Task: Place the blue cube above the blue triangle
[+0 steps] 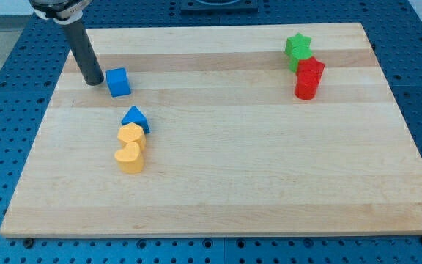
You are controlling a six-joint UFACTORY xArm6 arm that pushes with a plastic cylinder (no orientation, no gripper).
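The blue cube sits on the wooden board near the view's upper left. The blue triangle lies below it and slightly to the right, with a gap between them. My tip rests on the board just left of the blue cube, close to its left face; I cannot tell whether it touches.
Two yellow blocks lie right below the blue triangle: a yellow one touching it and a yellow heart under that. A green star and a red cylinder-like block stand together at the upper right.
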